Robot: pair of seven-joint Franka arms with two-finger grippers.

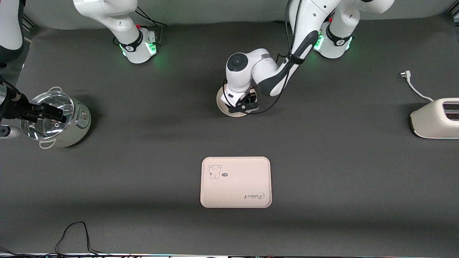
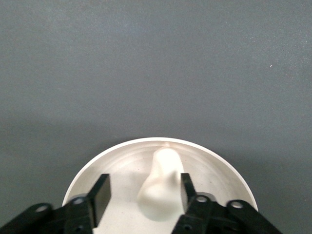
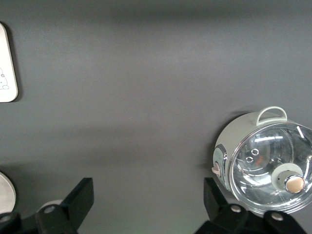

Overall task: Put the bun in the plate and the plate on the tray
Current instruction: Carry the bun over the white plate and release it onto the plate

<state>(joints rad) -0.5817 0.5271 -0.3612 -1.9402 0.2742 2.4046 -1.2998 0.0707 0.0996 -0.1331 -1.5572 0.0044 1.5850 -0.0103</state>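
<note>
Nearest front camera: tray [image 1: 235, 182], flat on table, bear drawing and "Rabbit" lettering up.
Rice cooker [image 1: 57, 120], glass lid, at right arm's end of table; right gripper [image 1: 43, 112] over it, fingers spread wide, holding nothing.
Toaster [image 1: 435, 118] at left arm's end.
Plate [image 1: 229, 109] farther from camera than tray, mid-table.
Left gripper [image 2: 142, 194] low over plate, fingers apart, bun [image 2: 161, 185] in plate between them, touching one finger.

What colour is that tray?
Cream-beige tray with a bear drawing and cursive lettering; clearest in the front view.
</note>
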